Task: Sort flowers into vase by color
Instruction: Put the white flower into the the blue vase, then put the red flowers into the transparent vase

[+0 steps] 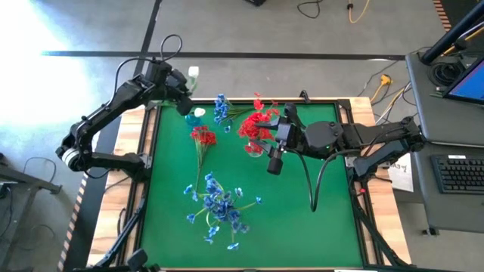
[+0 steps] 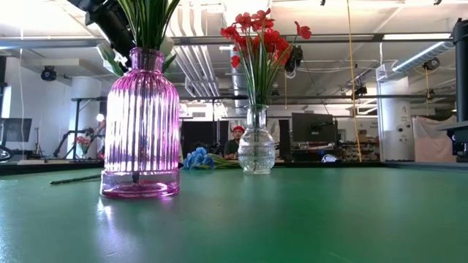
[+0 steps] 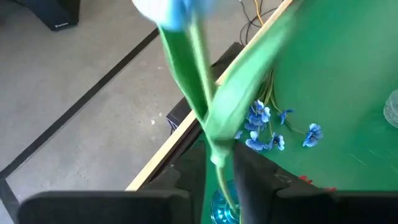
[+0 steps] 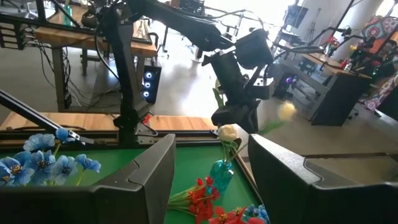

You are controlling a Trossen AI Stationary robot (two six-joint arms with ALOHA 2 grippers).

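**A:** Where do the flowers lie, nearest first?

**B:** Lower centre of the high view, you have the blue sprays [image 1: 219, 208] standing in the pink ribbed glass vase; above them a single red stem [image 1: 203, 137] lies flat; upper centre, the red blooms [image 1: 257, 127] stand in the clear ribbed glass vase [image 2: 257, 150]; upper left, a white bud [image 4: 228, 132] stands in the small teal vase [image 1: 197, 115].

**A:** And the grippers?

**B:** Your right gripper [image 4: 210, 146] hovers by the red bunch, jaws apart and empty; your left gripper [image 1: 184, 103] hangs over the teal vase with the white bud's stem running between its jaws; whether they clamp it I cannot tell.

**A:** How will they handle?

**B:** I judge them light; the thin green stems look springy and smooth, so they may swing or slip; the petals look like soft cloth and would crush; take each low on the bare stem, clear of leaves; the glass vases look narrow-necked and could tip if you nudge them.
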